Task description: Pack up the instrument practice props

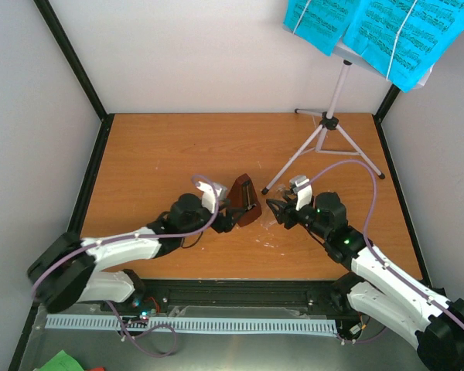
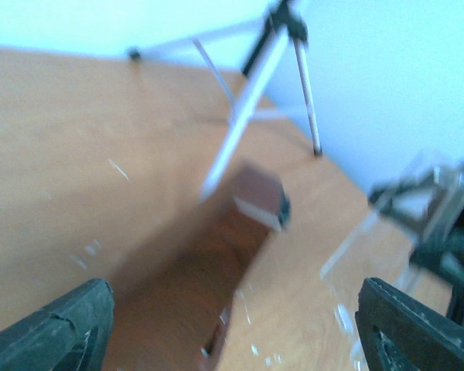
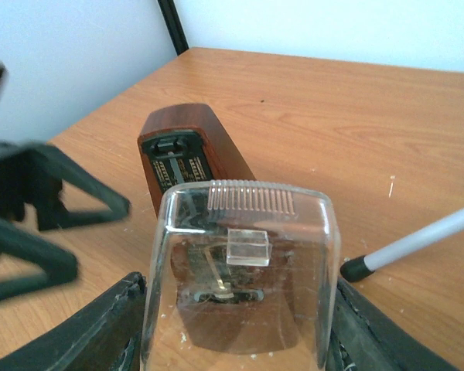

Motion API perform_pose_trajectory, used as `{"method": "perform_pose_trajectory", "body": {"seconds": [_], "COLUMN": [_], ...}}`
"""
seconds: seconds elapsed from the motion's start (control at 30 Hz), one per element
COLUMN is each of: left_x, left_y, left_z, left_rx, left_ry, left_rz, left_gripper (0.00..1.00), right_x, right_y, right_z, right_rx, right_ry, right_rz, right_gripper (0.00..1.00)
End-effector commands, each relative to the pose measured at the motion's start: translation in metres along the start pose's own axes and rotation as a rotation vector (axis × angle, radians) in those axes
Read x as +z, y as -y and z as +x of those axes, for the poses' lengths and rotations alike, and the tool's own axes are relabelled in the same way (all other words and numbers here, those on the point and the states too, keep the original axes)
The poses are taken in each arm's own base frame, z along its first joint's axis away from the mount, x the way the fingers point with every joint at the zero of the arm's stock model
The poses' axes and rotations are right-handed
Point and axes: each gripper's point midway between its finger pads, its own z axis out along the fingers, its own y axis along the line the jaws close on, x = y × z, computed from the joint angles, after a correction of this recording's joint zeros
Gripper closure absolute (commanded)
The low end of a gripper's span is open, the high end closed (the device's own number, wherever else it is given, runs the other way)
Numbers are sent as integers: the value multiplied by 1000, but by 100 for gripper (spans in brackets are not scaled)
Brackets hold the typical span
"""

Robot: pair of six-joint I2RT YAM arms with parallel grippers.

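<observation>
The dark red-brown metronome [image 1: 246, 199] stands upright mid-table, without its cover. My right gripper [image 1: 277, 210] is shut on the clear cover [image 3: 240, 270] and holds it just right of the metronome [image 3: 187, 154], facing its open front. My left gripper [image 1: 228, 219] is open just left of the metronome, and its blurred brown body [image 2: 216, 263] lies between my fingers [image 2: 54, 332]. The pale silver music stand [image 1: 329, 127] stands at the back right. The cyan sheet-music pages [image 1: 371, 27] rest on its desk.
The tripod's legs spread over the back right of the table. One rubber-tipped leg [image 3: 417, 246] ends close behind the cover. Black frame posts [image 1: 73, 58] and white walls enclose the table. A white cable duct [image 1: 185, 323] runs along the near edge.
</observation>
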Motion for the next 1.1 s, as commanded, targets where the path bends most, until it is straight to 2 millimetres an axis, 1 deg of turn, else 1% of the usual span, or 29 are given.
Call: {"method": "perform_pose_trajectory", "body": {"seconds": [0.0,0.1,0.13,0.2,0.23,0.3,0.4,0.43,0.5,0.57,0.7,1.07], "left_x": [-38,-58,-65,-78,-83,-93,-101,-102,-108,-113,-119,-116], "left_y": [-7,-20,-31,-44,-49,-67,-91,-101,-117,-130,-145,-147], "left_z": [-69,-110,-122,-144,-152,-163,-172,-167,-163,-155,-140,-138], "left_rx": [-88,-89,-89,-67,-51,-30,44,53,93,125,171,185], "left_ry": [48,29,34,66,85,121,155,140,144,145,161,144], "left_rz": [16,39,23,11,7,-51,-182,-235,-335,-411,-490,-484], "left_gripper": [10,4,3,1,1,1,1,0,1,0,1,0], "right_x": [1,11,14,20,23,27,30,31,37,43,50,62], "right_y": [-20,-24,-25,-27,-28,-33,-43,-45,-45,-44,-45,-36], "right_z": [-37,-36,-38,-38,-40,-43,-44,-42,-36,-31,-23,-6], "right_rx": [-120,-162,-182,-209,-217,-235,-275,-285,-294,-298,-305,-312], "right_ry": [117,120,135,156,173,208,267,281,289,287,293,288], "right_rz": [-84,-92,-90,-87,-89,-90,-86,-86,-83,-82,-62,31], "right_gripper": [52,54,54,54,54,54,55,55,55,55,55,55]}}
